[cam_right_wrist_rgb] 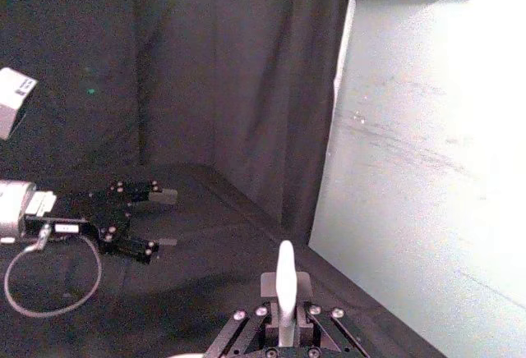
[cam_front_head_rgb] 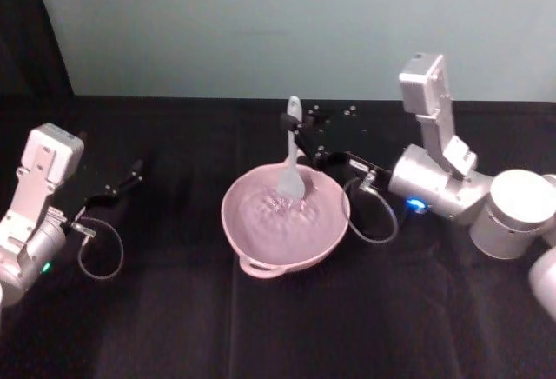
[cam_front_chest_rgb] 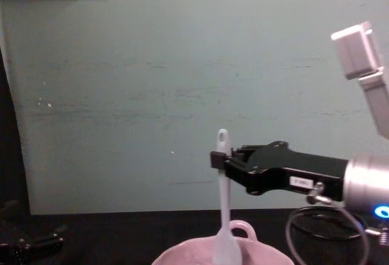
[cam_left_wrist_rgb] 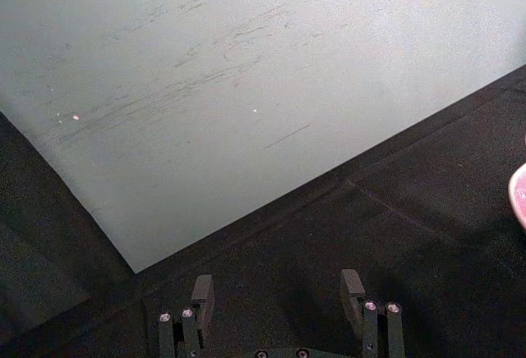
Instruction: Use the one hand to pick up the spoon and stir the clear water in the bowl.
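Right pincer [cam_front_head_rgb: 295, 127] was clamped high on spoon [cam_front_head_rgb: 290, 169] handle, so scoop end hung straight down into water [cam_front_head_rgb: 274, 222] in bowl [cam_front_head_rgb: 228, 216], mid-bench [cam_front_head_rgb: 174, 318]. Left pincer [cam_front_head_rgb: 130, 177] sat idle off left, jaws apart.

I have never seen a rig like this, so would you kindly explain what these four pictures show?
This is a two-armed robot, photographed from its head, its chest and each wrist. The head view looks down on a black table with a pink bowl of water. The right gripper is shut on a white spoon, held upright with its lower end in the bowl; the chest view shows that from the side. The left gripper is open, off to the left, holding nothing.
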### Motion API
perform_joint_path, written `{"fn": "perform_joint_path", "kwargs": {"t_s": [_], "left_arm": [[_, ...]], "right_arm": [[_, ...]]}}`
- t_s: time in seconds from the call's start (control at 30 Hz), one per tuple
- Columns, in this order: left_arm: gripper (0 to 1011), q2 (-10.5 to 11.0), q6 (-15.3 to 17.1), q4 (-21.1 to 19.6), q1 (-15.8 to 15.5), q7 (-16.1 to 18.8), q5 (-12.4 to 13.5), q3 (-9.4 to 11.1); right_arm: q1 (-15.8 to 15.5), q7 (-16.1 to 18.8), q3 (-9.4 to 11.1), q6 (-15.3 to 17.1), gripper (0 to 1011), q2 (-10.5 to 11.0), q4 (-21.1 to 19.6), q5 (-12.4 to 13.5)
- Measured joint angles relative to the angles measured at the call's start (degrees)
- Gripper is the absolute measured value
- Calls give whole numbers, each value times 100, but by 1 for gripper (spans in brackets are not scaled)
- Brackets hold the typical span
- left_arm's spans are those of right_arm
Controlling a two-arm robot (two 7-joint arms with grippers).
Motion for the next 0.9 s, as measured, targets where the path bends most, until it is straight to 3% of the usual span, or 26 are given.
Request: {"fn": "perform_joint_path", "kwargs": {"t_s": [0.13,0.27,0.43,0.67,0.9], "left_arm": [[1011,0,0,0,0,0,0,0],[1011,0,0,0,0,0,0,0],[1011,0,0,0,0,0,0,0],[1011,0,0,0,0,0,0,0],[1011,0,0,0,0,0,0,0]], "right_arm": [[-195,81,119,90,116,286,-414,10],[-552,267,271,312,114,628,-1040,195],[-849,444,364,542,114,765,-1442,461],[-976,604,255,749,114,611,-1565,737],[-702,690,51,720,114,256,-1128,752]]}}
